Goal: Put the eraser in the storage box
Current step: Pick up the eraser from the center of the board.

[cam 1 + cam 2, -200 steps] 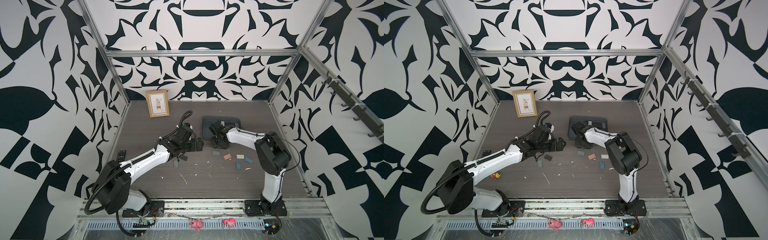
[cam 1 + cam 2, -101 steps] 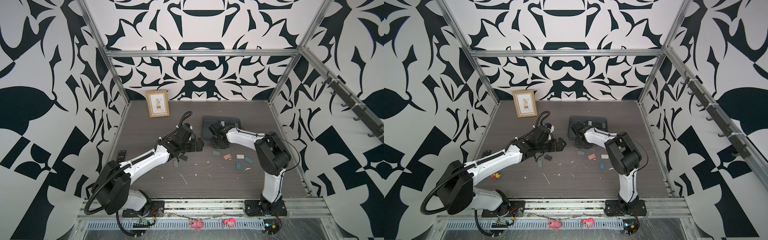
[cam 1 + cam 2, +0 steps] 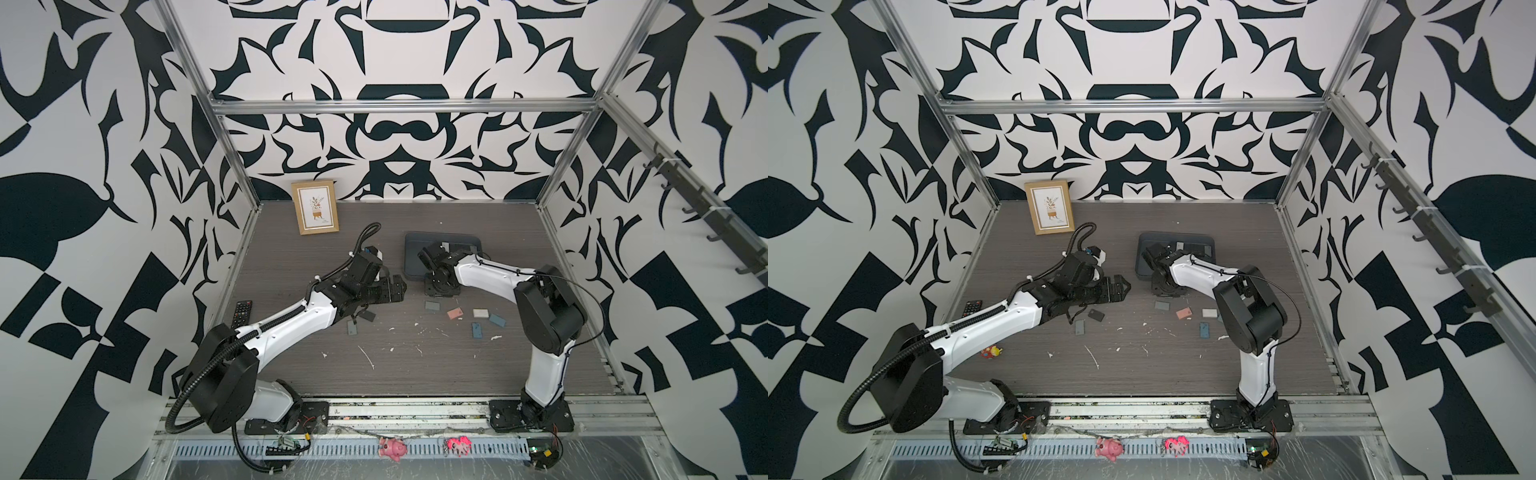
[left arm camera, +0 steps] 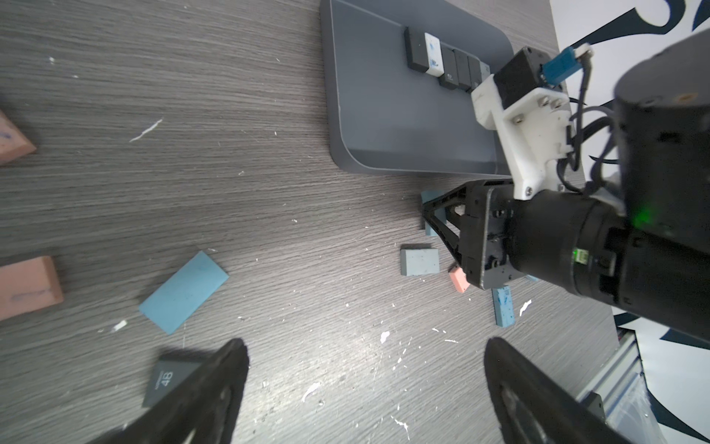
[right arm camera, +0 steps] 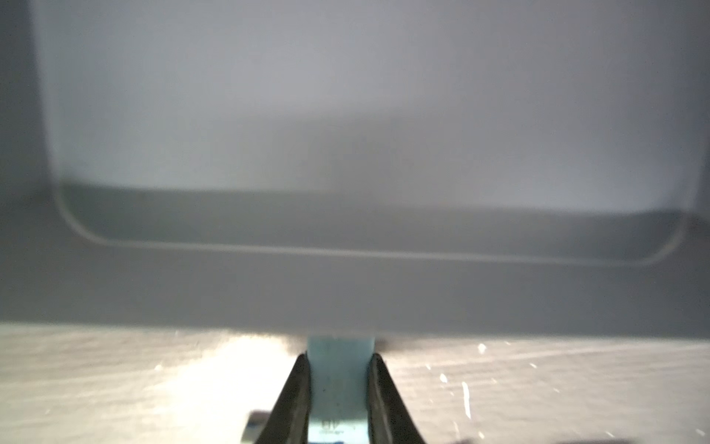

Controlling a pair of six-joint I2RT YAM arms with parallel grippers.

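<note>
Nearest us, loose erasers (image 3: 454,312) litter the counter (image 3: 415,374). The left fingers (image 4: 219,384) hang wide open, holding nothing, about 9 o'clock from the right fingers (image 5: 299,392). Those are clamped on the pale blue eraser (image 5: 340,388), right at the 6 o'clock wall of the box (image 5: 345,292).

We'd lift straight up to clear the rim first, then ease toward 12 and drop it on bare floor short of the row (image 4: 442,61) at the far side.

The wrist view's blurry, so we can't tell if the eraser touches the wall or is off the counter. The top views hide it under the arm.
</note>
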